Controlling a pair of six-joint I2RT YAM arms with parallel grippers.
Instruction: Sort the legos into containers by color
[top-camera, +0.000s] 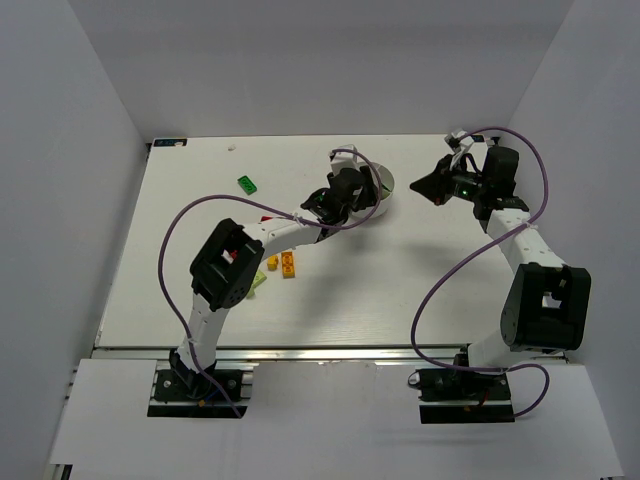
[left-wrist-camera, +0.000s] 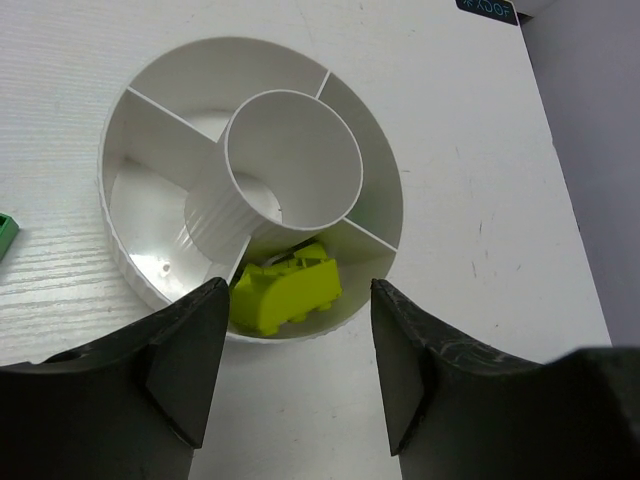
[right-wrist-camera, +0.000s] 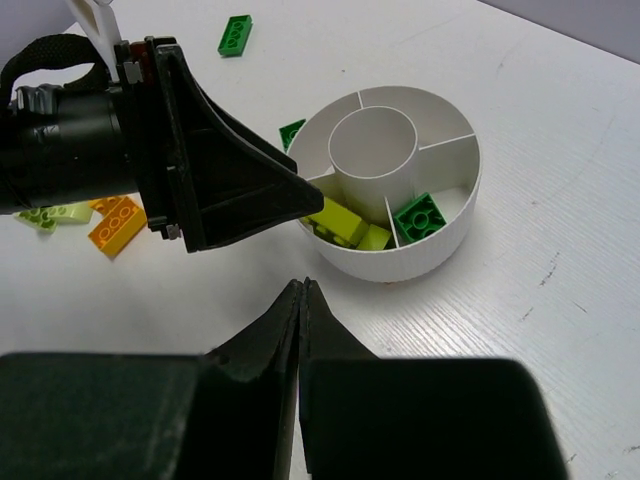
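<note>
Step in hand, by judgement: delivery of a lime brick into the dish.

The left tool hangs just above the rim of the white dish, jaws wide, nothing between them. The lime brick lies in the wedge directly beneath, against the central cup. A dark green brick occupies the adjoining wedge. The right tool is pinched shut and empty, standing off to one side of the dish. An orange brick and a loose green brick lie on the worktop, well apart from the dish.

Recommended: raise the left tool straight up so neither jaw catches the rim or shifts the dish. Further lime pieces belong in that same wedge only.
</note>
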